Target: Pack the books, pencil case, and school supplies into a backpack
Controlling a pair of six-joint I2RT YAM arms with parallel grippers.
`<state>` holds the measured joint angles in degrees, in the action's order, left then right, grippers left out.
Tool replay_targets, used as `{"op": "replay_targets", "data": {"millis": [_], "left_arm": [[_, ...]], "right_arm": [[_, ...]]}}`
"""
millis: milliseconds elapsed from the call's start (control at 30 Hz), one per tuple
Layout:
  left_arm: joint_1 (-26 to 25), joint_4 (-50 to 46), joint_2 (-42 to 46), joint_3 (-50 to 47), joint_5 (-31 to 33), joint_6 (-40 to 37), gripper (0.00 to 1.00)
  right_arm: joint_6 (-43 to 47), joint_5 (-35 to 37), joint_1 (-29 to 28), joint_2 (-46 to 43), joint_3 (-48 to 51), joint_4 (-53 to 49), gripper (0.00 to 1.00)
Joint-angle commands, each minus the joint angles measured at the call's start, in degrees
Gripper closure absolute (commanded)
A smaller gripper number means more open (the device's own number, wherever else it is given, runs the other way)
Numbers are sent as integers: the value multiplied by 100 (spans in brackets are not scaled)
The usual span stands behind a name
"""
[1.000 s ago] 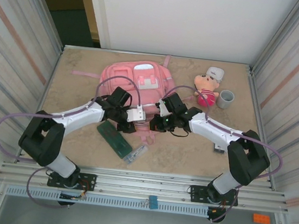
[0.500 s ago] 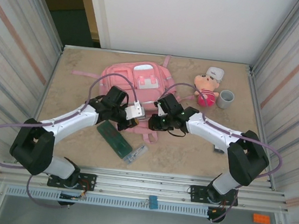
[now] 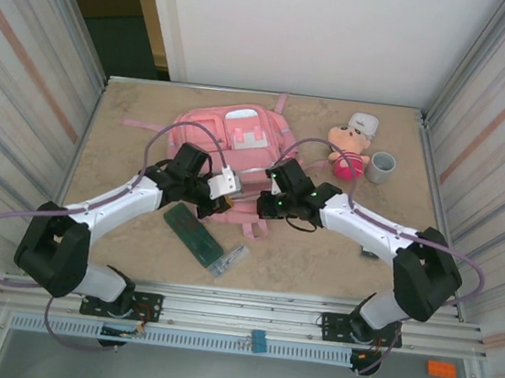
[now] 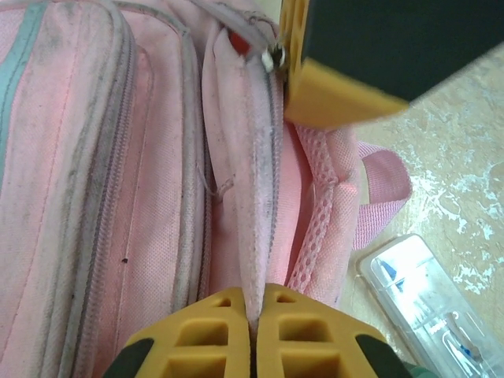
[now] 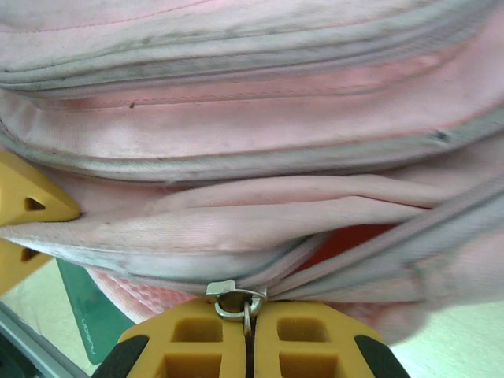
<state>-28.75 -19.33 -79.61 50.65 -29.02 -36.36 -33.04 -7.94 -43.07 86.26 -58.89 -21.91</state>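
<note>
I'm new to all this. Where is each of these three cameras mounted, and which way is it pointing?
Top: sits above and behind the robot, looks down on the table and pink backpack; left arm and right arm show whole.
Left wrist: on the left arm, looks along its left fingers, pinching a backpack fold.
Right wrist: on the right arm, looks past its right fingers, shut on the zip pull.
Shared: both wrist views show the backpack's zip and the other arm's fingers.

The marbled table (image 3: 119,150) bears a pink backpack (image 3: 206,128), green pencil case (image 3: 193,234), clear pen box (image 3: 230,260), plush doll (image 3: 349,151) and grey cup (image 3: 381,167).
</note>
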Motion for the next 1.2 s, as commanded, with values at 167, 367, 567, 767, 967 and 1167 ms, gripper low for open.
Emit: {"op": "replay_targets", "data": {"millis": [167, 367, 567, 767, 967, 1167], "left_arm": [[459, -601, 306, 43, -37, -1433, 96], [537, -790, 294, 76, 317, -1514, 78], [235, -910, 588, 415, -164, -551, 36], [-518, -566, 504, 428, 155, -6, 33], [-641, -477, -103, 474, 935, 42, 47], [-495, -738, -298, 460, 1021, -551, 85]], "right_arm": [[698, -725, 836, -476, 274, -830, 100], [619, -1732, 543, -355, 201, -295, 100], [221, -1937, 138, -92, -189, -219, 100], [-265, -2556, 107, 184, -682, -735, 100], [-327, -2849, 158, 333, -1125, -1279, 100], [60, -2923, 562, 294, -1122, -1866, 100]]}}
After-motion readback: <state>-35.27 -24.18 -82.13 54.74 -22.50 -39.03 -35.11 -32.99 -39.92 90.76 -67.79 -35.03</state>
